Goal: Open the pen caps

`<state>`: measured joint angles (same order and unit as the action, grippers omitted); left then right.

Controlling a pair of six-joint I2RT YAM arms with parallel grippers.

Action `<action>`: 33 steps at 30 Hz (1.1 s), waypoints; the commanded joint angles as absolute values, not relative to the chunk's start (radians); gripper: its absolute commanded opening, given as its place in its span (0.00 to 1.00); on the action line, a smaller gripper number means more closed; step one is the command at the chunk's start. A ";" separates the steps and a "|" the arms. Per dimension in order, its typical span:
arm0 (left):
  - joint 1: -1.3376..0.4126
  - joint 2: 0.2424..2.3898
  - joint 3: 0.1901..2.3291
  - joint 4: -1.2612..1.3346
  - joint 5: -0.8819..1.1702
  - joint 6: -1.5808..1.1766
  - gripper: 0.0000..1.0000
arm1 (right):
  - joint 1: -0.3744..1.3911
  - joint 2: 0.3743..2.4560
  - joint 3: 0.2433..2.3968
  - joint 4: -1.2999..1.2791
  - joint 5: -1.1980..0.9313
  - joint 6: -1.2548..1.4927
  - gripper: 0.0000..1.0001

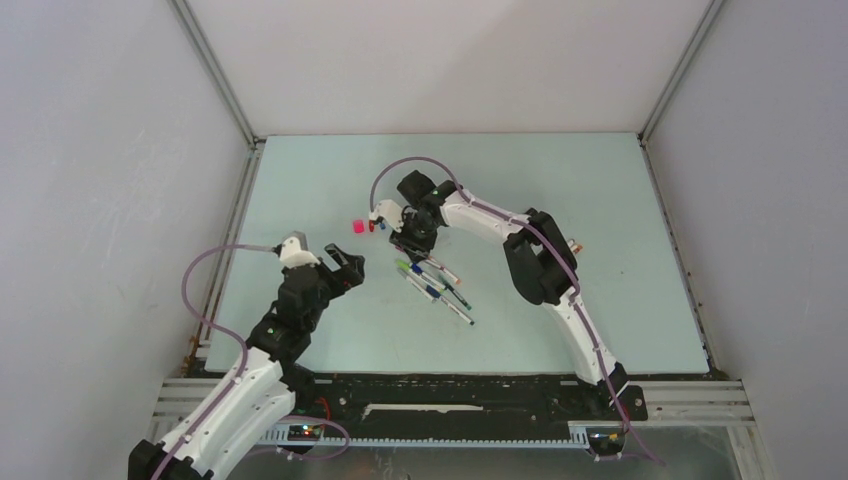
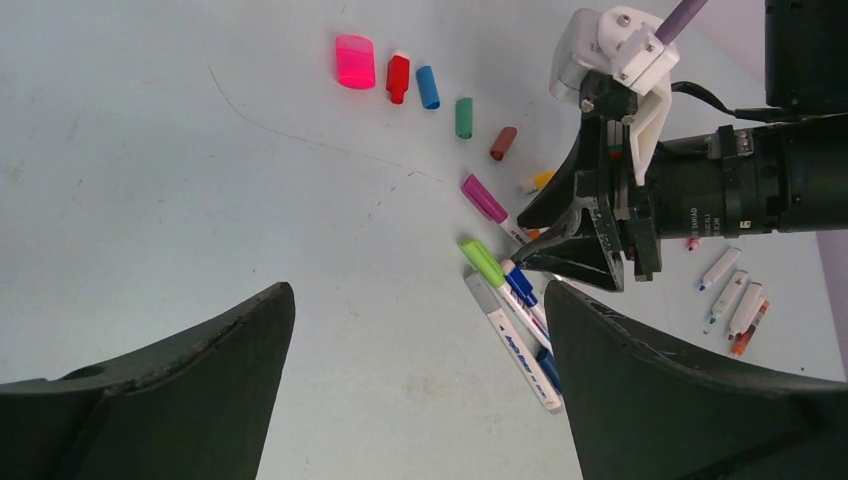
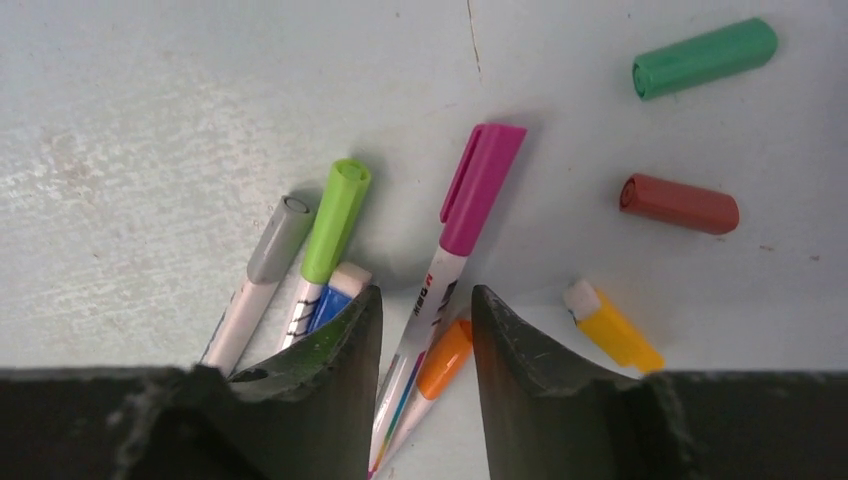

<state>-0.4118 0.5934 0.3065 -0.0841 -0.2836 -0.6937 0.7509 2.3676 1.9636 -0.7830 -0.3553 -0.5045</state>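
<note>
My right gripper (image 1: 413, 238) is down at the pen pile. In the right wrist view its fingers (image 3: 340, 340) are closing in on the white barrel of a magenta-capped pen (image 3: 478, 190), with an orange-capped pen (image 3: 445, 357) also lying between them. Lime-capped (image 3: 335, 220), grey-capped (image 3: 278, 240) and blue (image 3: 325, 305) pens lie just to the left. Loose caps lie in an arc: pink highlighter cap (image 2: 355, 61), red (image 2: 398, 77), blue (image 2: 428, 87), green (image 2: 464, 117), brown-red (image 2: 503, 143), yellow (image 3: 612, 328). My left gripper (image 1: 345, 272) hangs wide open and empty, left of the pile.
Several uncapped pens (image 2: 728, 300) lie to the right of the right arm's wrist (image 2: 740, 185). More pens (image 1: 440, 290) fan out towards the near side of the pale green table (image 1: 600, 180). White walls and metal rails ring the table.
</note>
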 commanded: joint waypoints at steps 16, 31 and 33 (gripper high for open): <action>-0.407 0.585 0.255 -0.019 -0.208 -0.747 0.96 | 0.738 2.327 2.013 -0.776 -0.484 -0.477 0.00; -0.402 0.687 0.275 0.308 0.142 -0.873 1.00 | 0.608 1.903 1.673 -0.866 -0.829 -0.596 0.00; -0.402 0.743 0.267 0.425 0.190 -0.950 1.00 | 0.590 1.842 1.598 -0.865 -0.869 -0.610 0.00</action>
<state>-0.4091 0.6693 0.2760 0.1764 0.0429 -0.8074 0.6243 1.9686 1.7184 -0.8158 -0.7258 -0.5198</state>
